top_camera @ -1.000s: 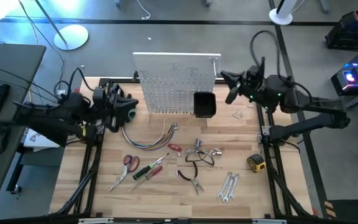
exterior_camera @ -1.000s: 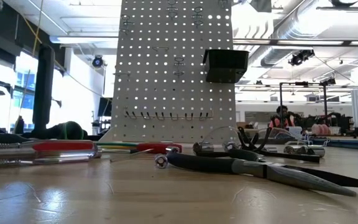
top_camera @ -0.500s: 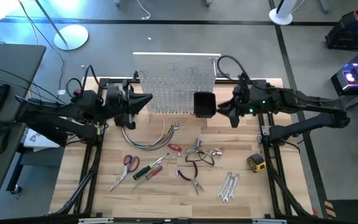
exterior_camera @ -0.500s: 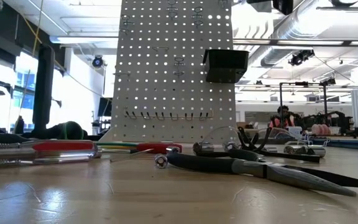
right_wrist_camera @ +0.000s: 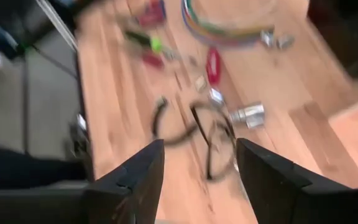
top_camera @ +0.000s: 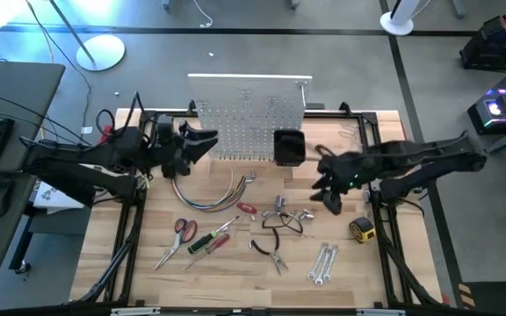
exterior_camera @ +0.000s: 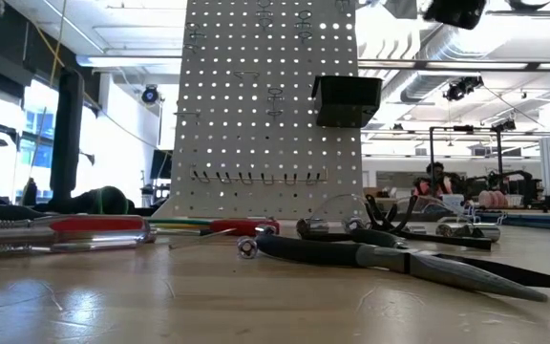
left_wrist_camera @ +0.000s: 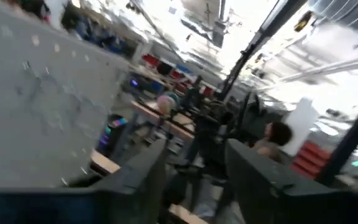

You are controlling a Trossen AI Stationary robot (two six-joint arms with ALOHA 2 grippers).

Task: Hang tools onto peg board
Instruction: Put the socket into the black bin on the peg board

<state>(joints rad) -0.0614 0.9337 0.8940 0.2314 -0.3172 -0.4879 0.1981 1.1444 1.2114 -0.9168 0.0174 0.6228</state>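
The white peg board (top_camera: 249, 123) stands upright at the table's far edge with a black bin (top_camera: 289, 147) fixed to it. The tools lie flat on the table: red scissors (top_camera: 183, 230), screwdrivers (top_camera: 211, 239), black pliers (top_camera: 271, 253), metal clamps (top_camera: 299, 213), silver wrenches (top_camera: 323, 263) and a yellow tape measure (top_camera: 362, 230). My left gripper (top_camera: 211, 139) hovers open and level just left of the board, holding nothing. My right gripper (top_camera: 326, 195) is open, tipped down over the clamps and black-handled pliers (right_wrist_camera: 197, 134).
A curved bundle of coloured cables (top_camera: 213, 197) lies in front of the board. A black metal frame (top_camera: 383, 211) runs along the table's sides. Bare wood shows along the near edge. People sit in the room behind the table (exterior_camera: 434, 179).
My right gripper has swung from beside the board's right edge toward the near edge and down, tipping to point at the tools, and has opened. My left gripper has moved right toward the board, rolled, and opened. The tools have not moved.
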